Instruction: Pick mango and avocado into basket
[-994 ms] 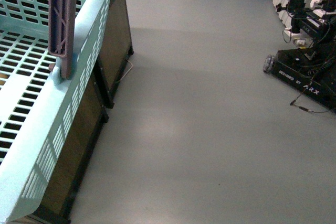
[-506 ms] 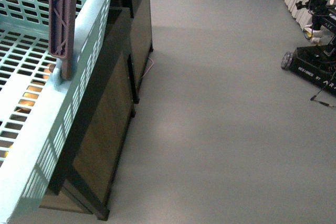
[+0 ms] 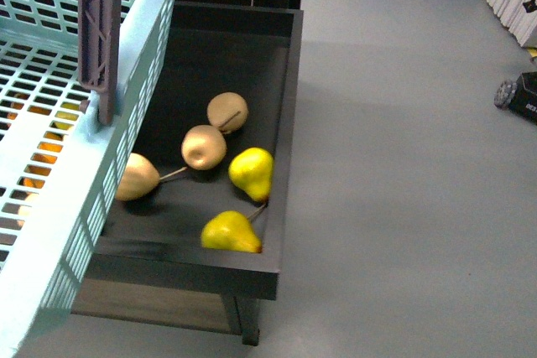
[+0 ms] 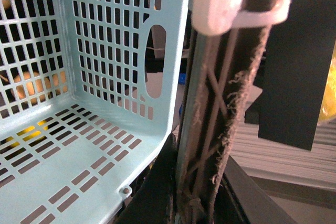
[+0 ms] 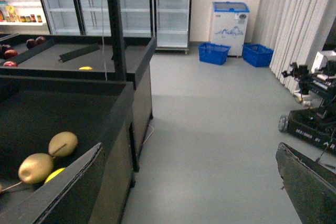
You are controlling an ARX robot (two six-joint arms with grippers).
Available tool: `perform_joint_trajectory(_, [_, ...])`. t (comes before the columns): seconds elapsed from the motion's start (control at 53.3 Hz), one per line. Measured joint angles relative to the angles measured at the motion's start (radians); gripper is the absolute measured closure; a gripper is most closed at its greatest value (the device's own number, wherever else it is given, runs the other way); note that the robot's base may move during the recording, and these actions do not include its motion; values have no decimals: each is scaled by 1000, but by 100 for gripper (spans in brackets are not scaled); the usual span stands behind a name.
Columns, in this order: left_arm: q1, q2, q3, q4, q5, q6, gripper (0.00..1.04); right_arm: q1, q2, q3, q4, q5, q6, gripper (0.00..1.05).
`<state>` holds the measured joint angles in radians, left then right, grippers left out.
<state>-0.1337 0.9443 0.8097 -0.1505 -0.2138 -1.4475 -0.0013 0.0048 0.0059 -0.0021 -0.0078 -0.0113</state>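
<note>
While the left end effector (image 4: 202,203) clamps the grey-brown handle (image 4: 215,129) to hold the teal basket (image 3: 50,232) up at near left for loading, the right end effector (image 5: 181,182) gapes empty by a black bin (image 3: 289,123) of pears (image 3: 250,172), with mango and avocado unseen.

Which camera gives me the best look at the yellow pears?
The front view: both yellow pears lie fully visible in the black bin. The right wrist view shows only a yellow sliver behind the gripper's left finger; the left wrist view shows none clearly.

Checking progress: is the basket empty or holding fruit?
Empty where visible: the basket floor lies bare in both views; orange shapes sit behind its slots.
</note>
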Motion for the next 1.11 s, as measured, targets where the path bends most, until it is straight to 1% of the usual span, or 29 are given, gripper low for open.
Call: perform_joint_trajectory(1.106, [0,2,-1,0,1,0,92,0,0,-1,0,-1,0,8])
